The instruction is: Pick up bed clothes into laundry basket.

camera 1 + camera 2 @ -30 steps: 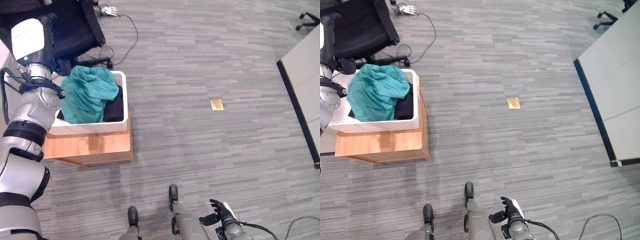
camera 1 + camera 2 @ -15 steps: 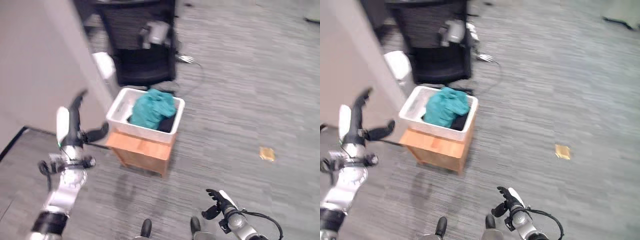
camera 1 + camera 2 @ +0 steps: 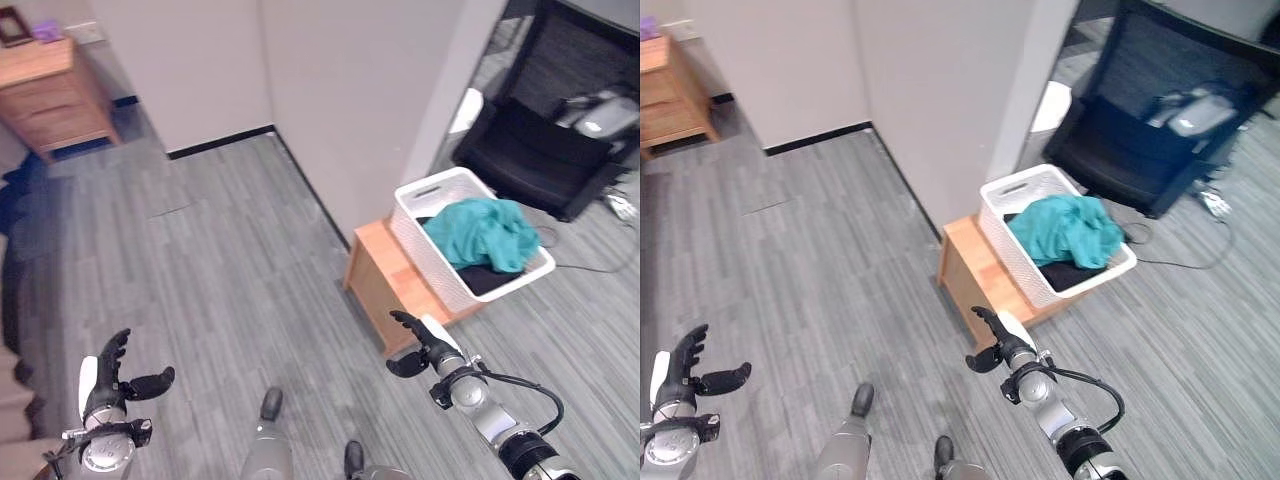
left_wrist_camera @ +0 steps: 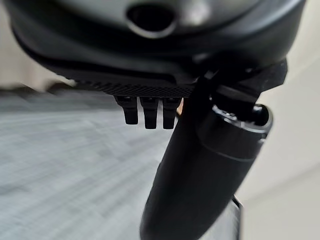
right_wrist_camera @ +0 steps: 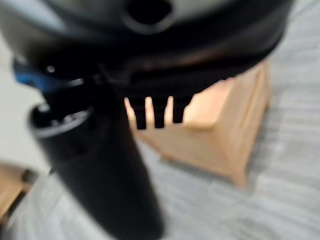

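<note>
A white laundry basket (image 3: 410, 223) stands on a low wooden stand (image 3: 385, 278) to my right, beside a grey wall corner. Teal cloth (image 3: 484, 232) is heaped inside it over a dark garment (image 3: 492, 280). My right hand (image 3: 420, 345) hangs open just in front of the stand, empty, with its fingers straight in the right wrist view (image 5: 154, 113). My left hand (image 3: 108, 378) is low at the left over bare floor, open and empty, fingers spread.
A black office chair (image 3: 550, 140) stands behind the basket. The grey wall (image 3: 350, 90) juts out left of the basket. A wooden dresser (image 3: 52, 95) stands at the far left. Grey carpet floor (image 3: 210, 270) stretches between.
The camera has swung left, so the basket now sits at the right with the wall and a dresser in view. Both hands stay open and empty.
</note>
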`<state>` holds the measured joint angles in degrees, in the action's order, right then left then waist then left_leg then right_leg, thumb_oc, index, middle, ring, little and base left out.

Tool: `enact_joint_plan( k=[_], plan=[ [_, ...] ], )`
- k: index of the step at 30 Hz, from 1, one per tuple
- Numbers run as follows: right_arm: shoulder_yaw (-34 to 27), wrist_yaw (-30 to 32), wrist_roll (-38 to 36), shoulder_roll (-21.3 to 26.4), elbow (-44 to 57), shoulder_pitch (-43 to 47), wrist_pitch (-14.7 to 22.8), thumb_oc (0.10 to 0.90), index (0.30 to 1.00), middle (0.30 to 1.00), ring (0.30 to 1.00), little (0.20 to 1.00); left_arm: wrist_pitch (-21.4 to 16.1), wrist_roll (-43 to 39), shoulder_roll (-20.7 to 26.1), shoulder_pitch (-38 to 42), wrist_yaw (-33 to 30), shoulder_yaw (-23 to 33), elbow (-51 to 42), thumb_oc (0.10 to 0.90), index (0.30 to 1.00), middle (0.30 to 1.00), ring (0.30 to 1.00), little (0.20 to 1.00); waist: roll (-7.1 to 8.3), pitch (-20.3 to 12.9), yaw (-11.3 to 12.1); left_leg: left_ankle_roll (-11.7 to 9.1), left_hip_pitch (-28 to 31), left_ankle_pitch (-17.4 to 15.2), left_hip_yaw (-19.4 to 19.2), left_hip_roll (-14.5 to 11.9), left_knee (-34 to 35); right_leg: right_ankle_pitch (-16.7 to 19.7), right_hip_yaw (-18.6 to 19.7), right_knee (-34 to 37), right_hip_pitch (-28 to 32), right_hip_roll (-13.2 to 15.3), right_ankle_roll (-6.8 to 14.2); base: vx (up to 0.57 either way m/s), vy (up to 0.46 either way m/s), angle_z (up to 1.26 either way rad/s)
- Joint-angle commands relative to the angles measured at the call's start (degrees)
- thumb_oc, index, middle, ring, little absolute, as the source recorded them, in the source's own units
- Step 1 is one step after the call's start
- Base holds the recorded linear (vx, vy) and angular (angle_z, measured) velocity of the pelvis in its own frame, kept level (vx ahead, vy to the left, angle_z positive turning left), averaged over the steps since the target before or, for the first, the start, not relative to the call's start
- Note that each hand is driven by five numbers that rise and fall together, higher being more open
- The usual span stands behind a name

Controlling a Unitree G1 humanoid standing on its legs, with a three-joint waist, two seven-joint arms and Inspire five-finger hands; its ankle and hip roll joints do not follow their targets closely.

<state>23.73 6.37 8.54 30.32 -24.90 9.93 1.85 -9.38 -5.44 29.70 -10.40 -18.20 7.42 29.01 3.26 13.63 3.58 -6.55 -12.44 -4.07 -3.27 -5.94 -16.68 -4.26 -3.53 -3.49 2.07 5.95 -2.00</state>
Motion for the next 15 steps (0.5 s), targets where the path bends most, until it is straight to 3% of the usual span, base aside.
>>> enact_joint_plan(
  k=[1,3,4,5,7,8,9,12,14,15],
  plan=[
    [-6.31,3.71,-0.49,0.75,1.47,8.04,5.58,0.800,0.900,0.900,0.900,0.900,-6.35,-2.69,5.11,5.79,-2.32,5.71,-6.75,0.800,0.900,0.900,0.900,0.900,-0.74,-3.37,-2.25,-0.30,7.61,4.04,-2.40,-5.83,2.62,0.90,-4.24,7.67,-0.84,-1.52,6.89,-0.34,-0.077,1.25],
    [-8.29,4.34,0.96,2.05,2.93,6.90,5.27,0.800,0.900,0.900,0.900,0.900,-5.98,-3.32,4.25,5.55,-1.35,5.34,-7.15,0.800,0.900,0.900,0.900,0.900,-1.39,-4.44,-4.12,-1.78,14.12,4.50,-8.18,-10.31,3.51,1.35,-12.74,6.99,-2.12,-0.35,6.39,-0.39,-0.046,2.07],
    [-9.86,4.58,1.40,2.46,3.34,4.60,5.18,0.800,0.900,0.900,0.900,0.900,-5.21,-3.24,3.61,5.35,-0.24,4.67,-7.08,0.800,0.900,0.900,0.900,0.900,-2.00,-5.23,-5.75,-3.61,18.85,4.91,-13.32,-13.42,4.67,1.64,-20.45,5.43,-3.20,1.63,5.83,-0.32,-0.022,3.93],
    [-9.92,4.57,1.42,2.51,3.42,4.43,5.18,0.800,0.900,0.900,0.900,0.900,-5.17,-3.24,3.58,5.30,-0.23,4.60,-7.12,0.800,0.900,0.900,0.900,0.900,-2.14,-5.15,-5.96,-3.72,19.00,4.97,-13.03,-13.54,4.83,1.46,-20.77,5.37,-2.93,1.53,5.82,-0.33,0.002,4.20],
    [-12.06,4.54,1.24,2.42,3.11,1.84,4.81,0.800,0.900,0.900,0.900,0.900,-4.32,-3.27,3.09,5.81,1.42,3.68,-6.10,0.800,0.900,0.900,0.900,0.900,-2.68,-5.81,-8.07,-6.01,22.98,6.02,-19.95,-16.53,5.74,1.29,-27.88,3.73,-4.11,4.18,5.21,-0.27,0.043,2.18],
    [-12.83,4.52,1.11,2.49,2.83,1.07,4.50,0.800,0.900,0.900,0.900,0.900,-3.88,-3.73,2.96,6.07,2.27,3.21,-5.85,0.800,0.900,0.900,0.900,0.900,-3.14,-5.96,-8.72,-6.89,23.78,7.41,-21.46,-17.57,6.52,1.47,-30.56,2.81,-4.33,5.18,5.06,-0.29,0.093,1.38],
    [-13.30,4.50,1.16,2.43,2.67,0.40,4.15,0.800,0.900,0.900,0.900,0.900,-3.75,-4.18,2.52,6.18,2.80,2.69,-6.01,0.800,0.900,0.900,0.900,0.900,-3.45,-6.25,-9.22,-7.44,24.58,8.41,-23.23,-17.93,7.94,1.81,-33.17,2.49,-4.56,6.16,4.99,-0.32,0.113,1.91],
    [-14.61,4.14,0.40,2.94,1.92,-0.43,3.24,0.800,0.900,0.900,0.900,0.900,-3.29,-8.29,0.52,4.77,5.71,1.61,-6.55,0.800,0.900,0.900,0.900,0.900,-4.11,-6.45,-9.57,-6.63,24.09,6.48,-24.69,-16.42,13.66,3.23,-37.94,-0.55,-5.35,9.53,5.48,-0.23,0.130,2.48],
    [-14.38,3.61,0.12,2.15,1.23,-0.40,2.62,0.800,0.900,0.900,0.900,0.900,-2.55,-9.25,-0.83,4.21,7.02,1.21,-5.83,0.800,0.900,0.900,0.900,0.900,-4.48,-6.30,-9.07,-4.96,23.50,3.63,-22.65,-13.70,17.40,4.60,-37.63,-2.62,-6.05,10.88,6.47,-0.21,0.193,1.85],
    [-14.03,3.18,0.25,0.44,0.00,-0.47,2.09,0.800,0.900,0.900,0.900,0.900,-1.83,-9.04,-1.64,3.87,7.85,0.82,-4.42,0.800,0.900,0.900,0.900,0.900,-4.24,-5.55,-8.61,-3.17,22.15,2.55,-20.63,-11.37,18.66,5.88,-36.08,-6.70,-7.01,13.86,8.31,-0.12,0.178,1.12]
  ],
)
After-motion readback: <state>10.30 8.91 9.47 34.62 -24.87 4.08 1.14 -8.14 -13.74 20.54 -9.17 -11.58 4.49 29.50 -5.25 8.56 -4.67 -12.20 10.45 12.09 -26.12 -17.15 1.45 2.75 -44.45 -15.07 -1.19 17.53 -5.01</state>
